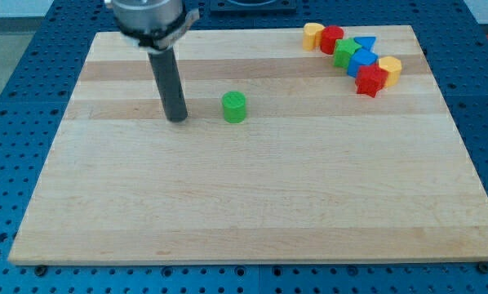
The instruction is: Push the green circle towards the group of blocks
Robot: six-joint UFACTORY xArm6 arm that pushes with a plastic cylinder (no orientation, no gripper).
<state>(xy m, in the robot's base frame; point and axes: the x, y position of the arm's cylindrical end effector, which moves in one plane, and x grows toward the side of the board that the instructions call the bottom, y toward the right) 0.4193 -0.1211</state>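
Note:
The green circle (234, 107) stands alone on the wooden board (252, 196), left of the board's centre and towards the view's top. My tip (177, 119) rests on the board just to the left of it, a short gap apart. The group of blocks lies at the view's top right: a yellow block (312, 35), a red circle (332, 38), a green block (344, 55), a blue triangle (364, 43), a blue block (361, 62), a red star-like block (370, 80) and a yellow block (389, 70), packed together.
The board lies on a blue perforated table (15, 82). The arm's grey housing (150, 16) hangs over the board's top left.

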